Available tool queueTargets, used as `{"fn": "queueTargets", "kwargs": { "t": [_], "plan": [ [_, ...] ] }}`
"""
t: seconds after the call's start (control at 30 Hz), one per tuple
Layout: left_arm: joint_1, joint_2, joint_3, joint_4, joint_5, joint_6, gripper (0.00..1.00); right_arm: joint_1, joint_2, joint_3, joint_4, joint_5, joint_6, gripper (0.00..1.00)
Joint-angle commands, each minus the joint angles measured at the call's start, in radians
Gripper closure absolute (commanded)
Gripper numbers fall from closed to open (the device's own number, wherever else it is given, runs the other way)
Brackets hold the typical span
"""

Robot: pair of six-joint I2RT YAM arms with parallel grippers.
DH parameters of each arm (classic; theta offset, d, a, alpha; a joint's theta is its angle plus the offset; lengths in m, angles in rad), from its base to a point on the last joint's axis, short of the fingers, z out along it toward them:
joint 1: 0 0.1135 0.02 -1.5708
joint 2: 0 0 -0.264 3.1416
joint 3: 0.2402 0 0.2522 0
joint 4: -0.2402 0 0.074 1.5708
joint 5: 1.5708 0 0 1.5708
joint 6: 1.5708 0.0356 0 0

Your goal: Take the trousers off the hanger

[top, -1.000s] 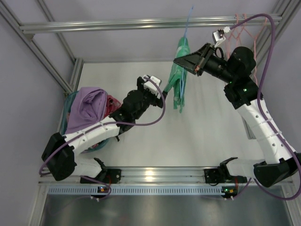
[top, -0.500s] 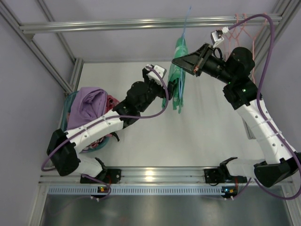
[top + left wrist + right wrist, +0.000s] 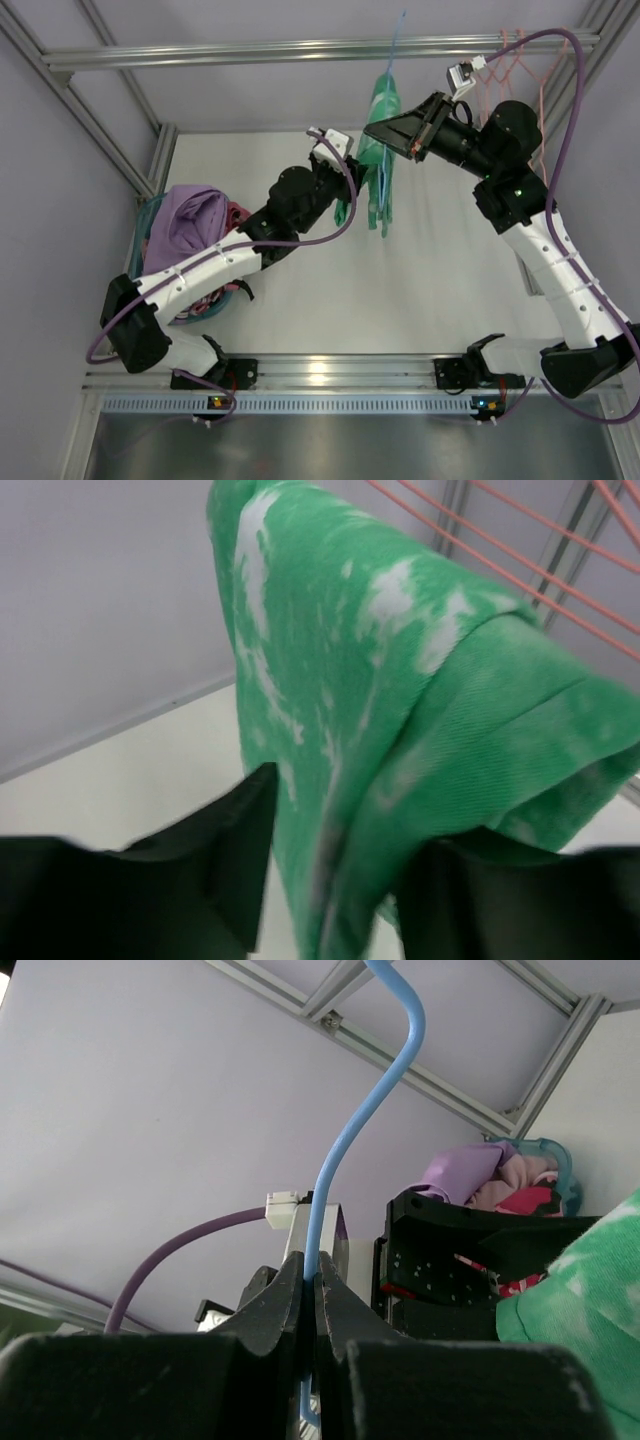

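The trousers point(image 3: 380, 195) hang draped over the hanger point(image 3: 397, 45), above the far middle of the table point(image 3: 320, 310). The right hand point(image 3: 310, 1272) pinches the hanger's blue wire at the neck, its fingers tight on it. The left hand point(image 3: 340, 830) stands half wide, with a finger on either side of the green fabric (whether it truly grips, I cannot tell). A purple cloth point(image 3: 190, 225) sits heaped at the table's left.
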Motion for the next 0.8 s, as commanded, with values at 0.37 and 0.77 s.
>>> {"fn": "queueTargets", "kwargs": {
  "t": [0.37,0.77],
  "plan": [
    [0.068,-0.038,0.263,-0.069,0.05,-0.205,1.0,0.016,-0.138,-0.141,0.156,-0.048,-0.127,1.0],
    [0.19,-0.078,0.547,-0.186,0.168,-0.44,1.0,-0.001,-0.219,-0.389,0.07,-0.043,-0.253,1.0]
  ]
}}
